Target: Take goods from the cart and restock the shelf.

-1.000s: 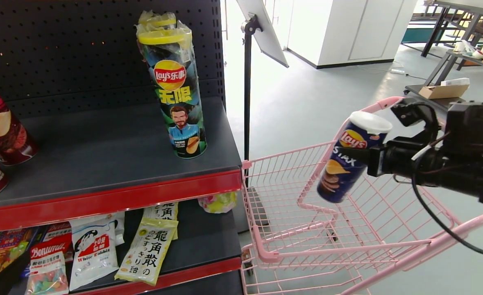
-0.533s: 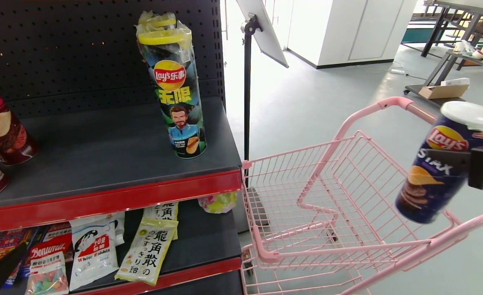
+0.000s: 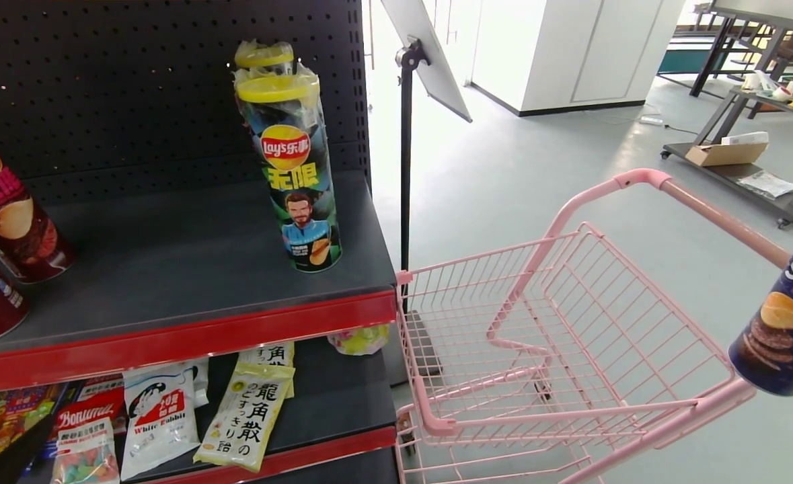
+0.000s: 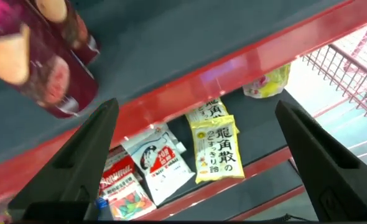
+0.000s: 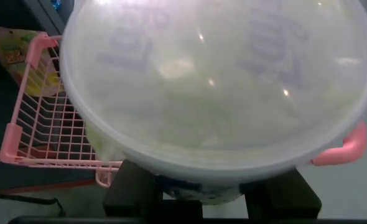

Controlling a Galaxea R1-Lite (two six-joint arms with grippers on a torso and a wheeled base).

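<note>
Over the last second the blue chip can [image 3: 786, 316] is carried out from above the cart [image 3: 628, 180] to the far right edge of the head view. A slight shift of the whole head view is also noted. The can is judged clear of the basket, but farther from the shelf [image 3: 187, 269]; a swing back across the cart is needed before placing.

The right gripper [image 5: 205, 193] is closed around the can's body. Its fingers are mostly hidden under the lid [image 5: 214, 81], so the grip is probably firm but cannot be confirmed. The shelf lies well apart from this gripper, beyond the cart.

The left gripper [image 4: 199, 168] is spread wide and empty, with the shelf's red lip [image 4: 233, 68] just ahead.

Can: rigid glossy cylinder, translucent plastic lid. Cart: thin pink wire mesh. Shelf deck: flat, matt, dark; a tall green chip can [image 3: 298, 181] stands there upright.
</note>
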